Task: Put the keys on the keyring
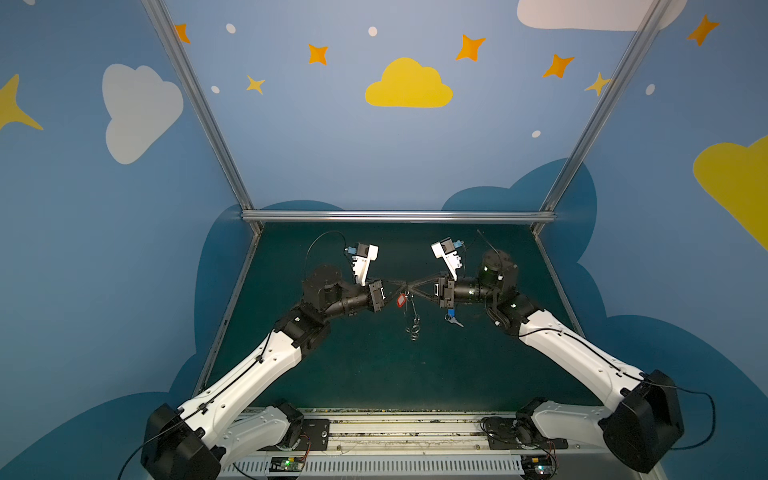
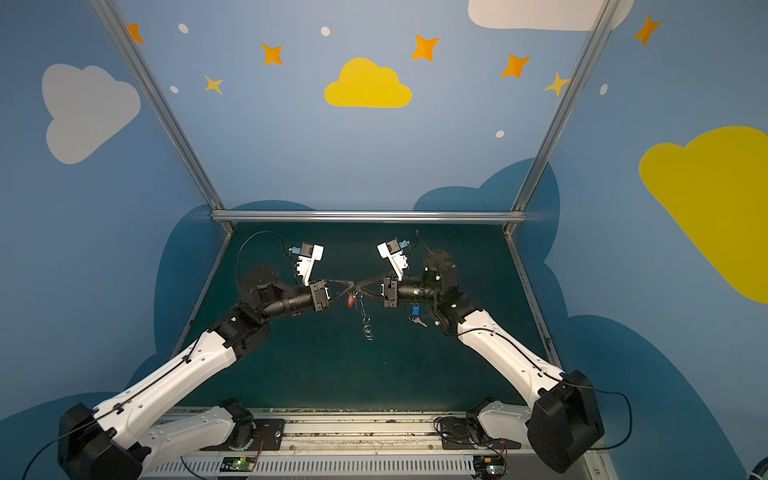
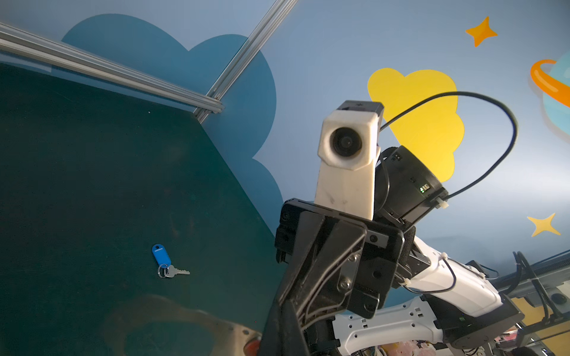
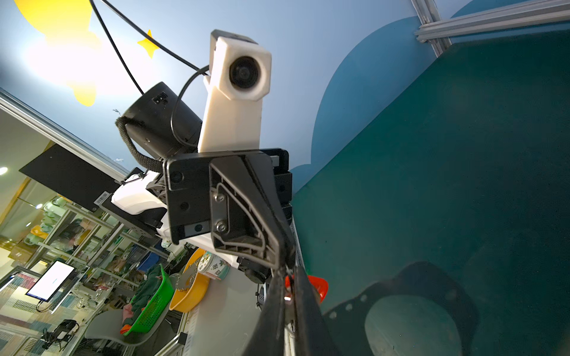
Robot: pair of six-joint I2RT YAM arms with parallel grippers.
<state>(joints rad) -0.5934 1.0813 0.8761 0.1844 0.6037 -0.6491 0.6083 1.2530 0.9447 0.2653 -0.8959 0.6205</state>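
Both grippers meet fingertip to fingertip above the middle of the green table. My left gripper (image 1: 404, 286) is shut on the keyring (image 1: 414, 322), a grey oval plate that hangs edge-on below it, small wire rings at its lower end. In the right wrist view the plate (image 4: 348, 311) shows its big oval hole and small edge holes. My right gripper (image 4: 288, 283) is shut on a small shiny part of the red-tagged key; the red tag (image 1: 401, 300) hangs beside the plate's top. The blue-tagged key (image 1: 452, 318) lies flat on the table under the right wrist.
An aluminium rail (image 1: 399, 216) runs along the table's back edge, with blue painted walls on three sides. The arm bases and a slotted cable tray (image 1: 374, 465) line the front edge. The green mat (image 1: 374, 374) stretches between the arms.
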